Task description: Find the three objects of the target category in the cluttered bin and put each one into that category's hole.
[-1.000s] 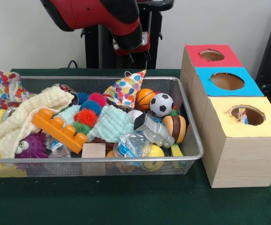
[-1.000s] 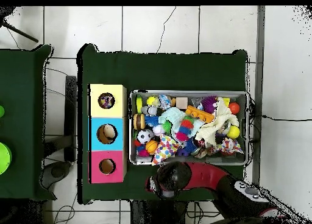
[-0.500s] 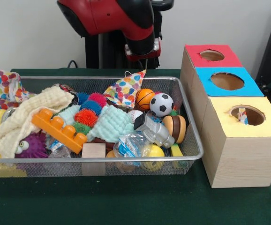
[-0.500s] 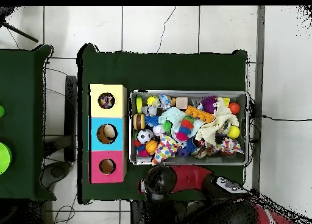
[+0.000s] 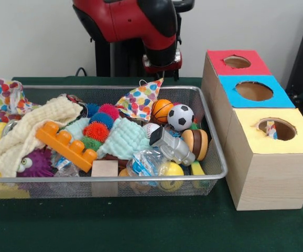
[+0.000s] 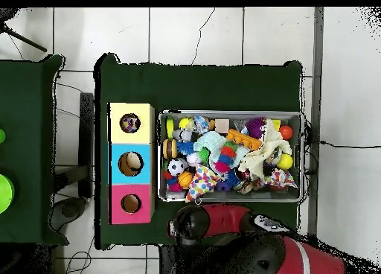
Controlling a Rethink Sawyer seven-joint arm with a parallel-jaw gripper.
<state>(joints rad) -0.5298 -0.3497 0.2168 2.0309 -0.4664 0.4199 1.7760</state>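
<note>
The gripper (image 5: pixel 162 64) hangs behind the bin (image 5: pixel 217 157); whether it is apart or together cannot be told. One polka-dot cloth (image 5: pixel 140 98) leans on the far wall, another (image 5: pixel 9 97) at the corner; a scrap shows inside the yellow hole (image 5: pixel 276 128). A grab could snag mesh or drag the basketball (image 5: pixel 162 110). Green tablecloth (image 5: pixel 141 226), tiled floor (image 6: pixel 193 36).

Our red and black arm (image 5: pixel 136 23) has swung sideways behind the bin (image 5: pixel 214 142) — in the front view its wrist end now hangs further right, closer to the row of boxes (image 5: pixel 261 173) than a second ago. Seen from overhead, the arm (image 6: pixel 223 220) has drawn back from the bin's rim toward the base, its bulk now filling more of the bottom edge.
</note>
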